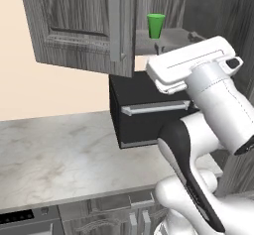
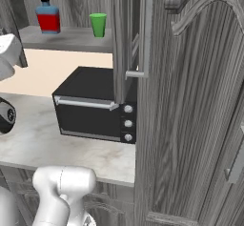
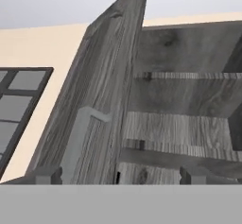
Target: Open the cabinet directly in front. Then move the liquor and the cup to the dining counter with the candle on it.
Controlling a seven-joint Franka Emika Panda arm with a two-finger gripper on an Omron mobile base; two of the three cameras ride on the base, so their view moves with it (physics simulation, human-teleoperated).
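Showing the left base view: the cabinet (image 1: 79, 26) has its left door swung out; the cup (image 1: 156, 26) stands on the lowest shelf inside, above the black microwave (image 1: 144, 112), which rests on the bench (image 1: 64, 154).

Right base view: the liquor (image 2: 47, 14) stands upright just beside the cup (image 2: 98, 25), both on that shelf above the microwave (image 2: 95, 108).

Hand view: the tool (image 3: 118, 176), jaws spread wide and empty, points up along the open door's handle (image 3: 78, 142) toward upper shelves; judged, both objects lie below its aim.
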